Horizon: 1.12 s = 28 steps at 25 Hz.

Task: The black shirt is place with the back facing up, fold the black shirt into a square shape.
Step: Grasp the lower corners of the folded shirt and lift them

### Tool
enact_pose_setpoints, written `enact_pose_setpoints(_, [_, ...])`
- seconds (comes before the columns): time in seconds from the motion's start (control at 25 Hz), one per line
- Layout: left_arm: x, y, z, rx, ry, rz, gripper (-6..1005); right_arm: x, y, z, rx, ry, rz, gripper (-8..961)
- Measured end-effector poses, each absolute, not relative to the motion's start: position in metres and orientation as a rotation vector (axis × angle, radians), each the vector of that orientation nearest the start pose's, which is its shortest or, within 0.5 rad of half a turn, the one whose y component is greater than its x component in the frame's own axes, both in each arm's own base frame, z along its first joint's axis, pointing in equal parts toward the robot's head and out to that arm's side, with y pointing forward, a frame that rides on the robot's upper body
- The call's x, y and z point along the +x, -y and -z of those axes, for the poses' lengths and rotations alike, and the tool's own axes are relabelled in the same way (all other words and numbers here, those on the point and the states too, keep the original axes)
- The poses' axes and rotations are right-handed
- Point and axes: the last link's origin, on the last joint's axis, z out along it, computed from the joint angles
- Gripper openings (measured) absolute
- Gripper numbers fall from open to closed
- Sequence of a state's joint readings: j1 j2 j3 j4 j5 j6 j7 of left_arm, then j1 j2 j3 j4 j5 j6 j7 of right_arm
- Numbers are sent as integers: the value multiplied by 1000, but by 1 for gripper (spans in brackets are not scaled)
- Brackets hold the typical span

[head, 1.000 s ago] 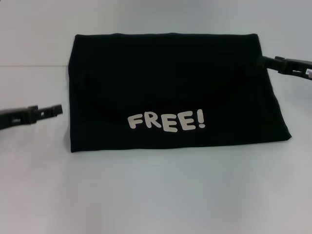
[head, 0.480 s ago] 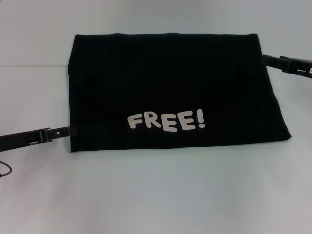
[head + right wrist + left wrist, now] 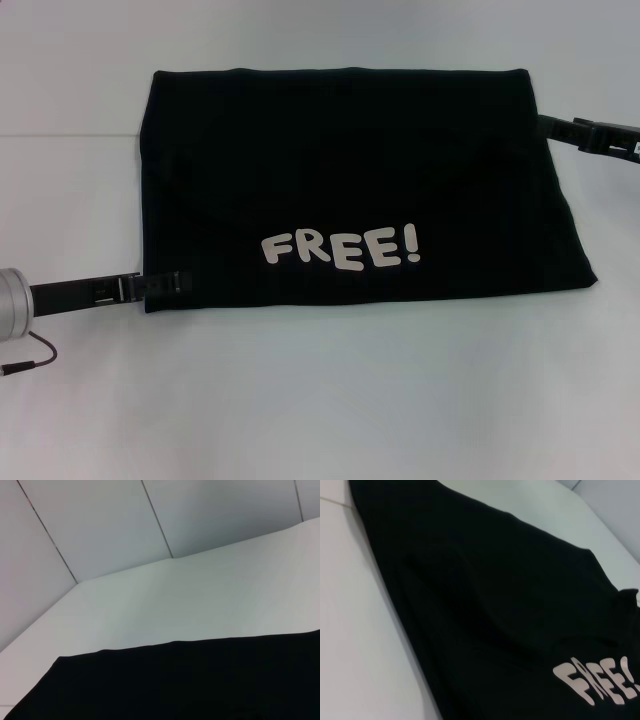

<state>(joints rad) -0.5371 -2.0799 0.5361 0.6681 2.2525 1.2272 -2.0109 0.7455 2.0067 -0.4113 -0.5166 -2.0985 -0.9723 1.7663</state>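
The black shirt [image 3: 350, 180] lies folded flat on the white table [image 3: 320, 400], "FREE!" [image 3: 342, 248] facing up. In the head view the left gripper [image 3: 165, 285] reaches onto its near-left corner, the right gripper [image 3: 545, 125] hovers above its far-right edge; their grip seems unreadable. The left wrist view shows the shirt [image 3: 495, 605] and lettering [image 3: 600, 680]; the right wrist view its edge [image 3: 200, 680].

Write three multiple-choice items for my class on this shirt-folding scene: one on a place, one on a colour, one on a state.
1. Where does the left gripper meet the black shirt?
A. its near left corner
B. its far right corner
C. its middle

2. What colour is the "FREE!" lettering?
A. red
B. off-white
C. blue

3. How does the shirt lie on the white table?
A. bunched in a heap
B. hanging off the edge
C. folded flat into a wide rectangle

Answers: 1 A, the head view shows the fingertips at that corner, the right gripper being at the far right edge. 2 B, pale letters on black. 3 C, straight edges, flat cloth.
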Motion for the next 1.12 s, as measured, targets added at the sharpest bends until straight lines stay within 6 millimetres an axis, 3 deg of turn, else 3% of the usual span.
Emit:
enact_pose_setpoints(0.2, [-322,-354,-12,-2179,1488,486,895,284,-440,-52,-2023,-1137,-633,683])
enact_pose_setpoints(0.76, [-323,-352,-8,-2202,1475,470,754,287,-438,-53,-2017,-1143,-631,683])
enact_pose_setpoints(1.12, [-330,-356,-9,-2165,1459,417,327,288,-436,-52,-2022,-1148,-627,684])
